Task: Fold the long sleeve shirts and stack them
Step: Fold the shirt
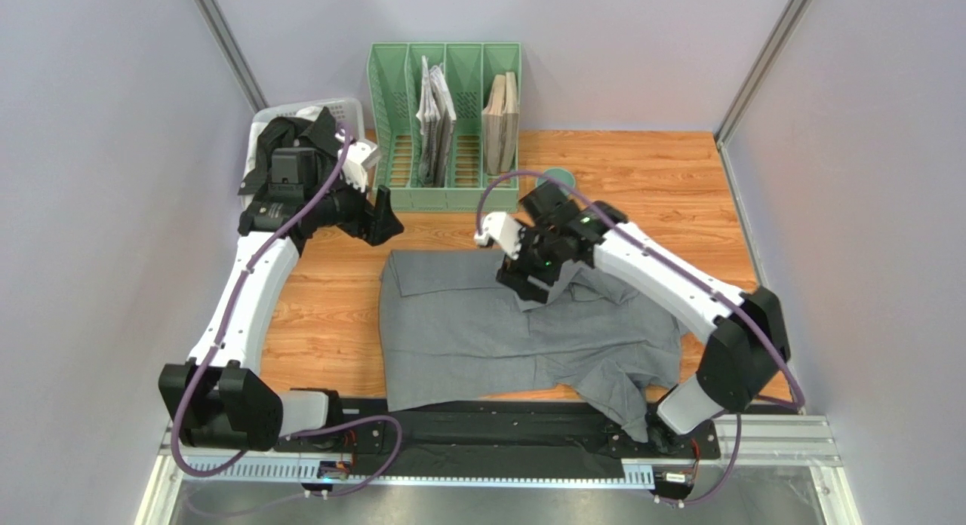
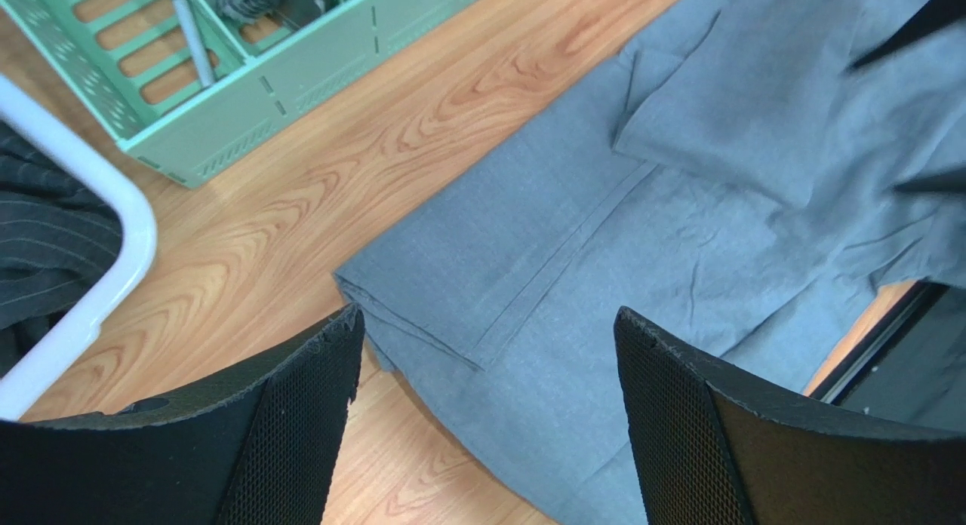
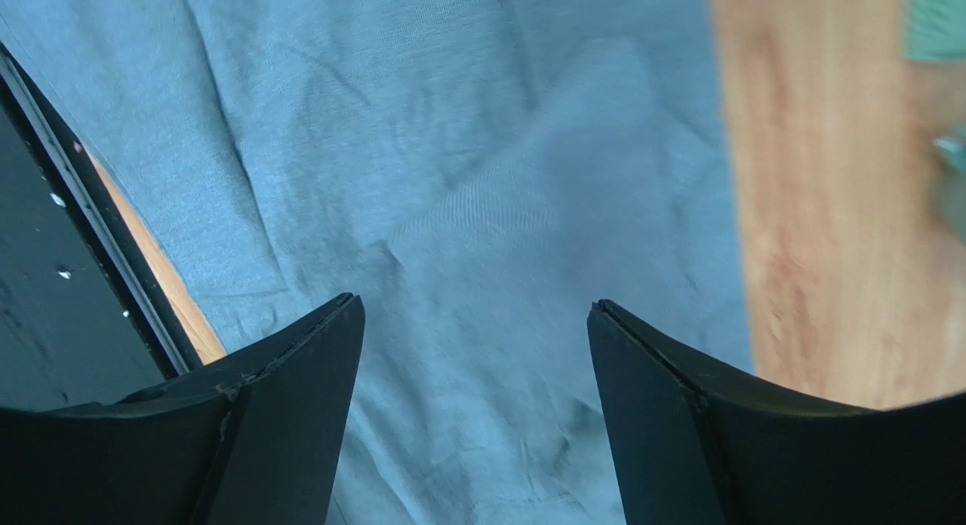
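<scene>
A plain mid-grey long sleeve shirt (image 1: 499, 327) lies spread on the wooden table, one sleeve trailing over the front edge (image 1: 618, 395). My left gripper (image 1: 380, 222) hovers open well above the shirt's far left corner (image 2: 476, 276), nothing between its fingers (image 2: 295, 423). My right gripper (image 1: 524, 285) hangs open over the shirt's far middle part, also with nothing in it. A black thin-striped long sleeve shirt (image 1: 289, 135) sits bunched in the white basket at the far left, and its edge (image 2: 45, 242) shows in the left wrist view.
A green slotted file rack (image 1: 445, 123) holding folded clothes stands at the back centre, close to the left gripper. The white basket (image 1: 272, 115) is beside it. A small teal round object (image 1: 556, 177) lies behind the right arm. A black rail (image 1: 488, 429) runs along the front edge.
</scene>
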{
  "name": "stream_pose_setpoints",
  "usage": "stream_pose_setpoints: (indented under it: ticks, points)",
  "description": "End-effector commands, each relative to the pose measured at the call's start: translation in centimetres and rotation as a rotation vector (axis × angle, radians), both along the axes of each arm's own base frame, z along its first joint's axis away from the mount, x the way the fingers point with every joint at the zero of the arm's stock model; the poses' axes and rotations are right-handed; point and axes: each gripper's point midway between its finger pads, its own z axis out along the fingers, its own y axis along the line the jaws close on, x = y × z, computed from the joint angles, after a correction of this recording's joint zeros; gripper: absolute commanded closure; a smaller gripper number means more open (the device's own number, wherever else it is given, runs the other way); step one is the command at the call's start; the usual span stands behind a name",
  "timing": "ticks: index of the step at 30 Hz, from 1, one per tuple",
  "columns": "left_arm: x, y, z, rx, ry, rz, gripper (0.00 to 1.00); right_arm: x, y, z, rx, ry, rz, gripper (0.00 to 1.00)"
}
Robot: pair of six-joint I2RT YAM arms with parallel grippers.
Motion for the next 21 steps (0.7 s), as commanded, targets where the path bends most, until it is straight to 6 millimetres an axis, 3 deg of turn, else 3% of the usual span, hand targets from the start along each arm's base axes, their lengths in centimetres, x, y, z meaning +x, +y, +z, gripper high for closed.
stream_pose_setpoints:
  ticks: [1,3,4,7,8,9,10,11,13,14,15,16,17,18,19,20,21]
  points:
    - [-0.4,0.5,2.0,-0.078,-0.025,0.037,0.14,1.1,2.6,-4.1,-0.126,-0.094,0.030,0.23]
    - [-0.6,0.9,1.7,-0.071,-0.016,0.047,0.14,1.4,3.9,-5.1,-0.174,-0.136,0.049,0.23]
    - [-0.6,0.9,1.6,-0.067,-0.014,0.050,0.14,1.8,4.0,-6.7,-0.219,-0.135,0.045,0.23]
    - [-0.7,1.0,1.5,-0.059,-0.007,0.052,0.14,3.0,4.8,-7.8,-0.258,-0.164,0.028,0.28]
    - [-0.9,0.8,1.7,-0.065,-0.010,0.037,0.14,3.5,4.5,-8.8,-0.291,-0.158,0.014,0.51]
    - [-1.1,0.8,1.7,-0.065,-0.005,0.030,0.15,4.0,4.0,-8.7,-0.310,-0.162,-0.004,0.64]
    - [-1.0,0.7,1.9,-0.058,-0.019,0.013,0.18,4.6,4.1,-7.9,-0.287,-0.158,-0.035,0.77]
    - [-1.2,0.5,2.1,-0.063,-0.023,-0.007,0.19,5.7,3.2,-6.6,-0.254,-0.153,-0.087,1.00]
    - [-1.1,0.4,2.1,-0.056,-0.028,-0.029,0.23,6.1,2.6,-3.6,-0.158,-0.103,-0.155,1.00]
    - [-1.1,0.3,2.2,-0.054,-0.039,-0.050,0.24,7.0,1.1,-2.1,-0.095,-0.070,-0.217,1.00]
    - [-1.0,0.2,2.1,-0.053,-0.035,-0.057,0.24,6.3,0.6,0.4,0.004,-0.036,-0.229,1.00]
    - [-0.8,0.2,2.1,-0.050,-0.038,-0.063,0.26,6.5,-0.3,1.6,0.054,-0.012,-0.284,1.00]
    - [-0.8,-0.2,2.0,-0.043,-0.046,-0.089,0.26,7.5,-3.0,2.3,0.079,0.003,-0.359,1.00]
    - [-0.8,-0.4,1.6,-0.041,-0.038,-0.101,0.26,6.9,-3.7,3.4,0.138,0.024,-0.367,1.00]
    - [-0.7,-0.6,1.2,-0.035,-0.034,-0.114,0.27,6.7,-4.9,3.3,0.150,0.052,-0.396,1.00]
    - [-0.7,-1.2,0.6,-0.020,-0.028,-0.135,0.27,5.8,-7.1,1.6,0.123,0.120,-0.438,1.00]
    - [-0.7,-1.5,0.3,-0.013,-0.027,-0.148,0.27,5.0,-8.0,0.6,0.110,0.164,-0.447,1.00]
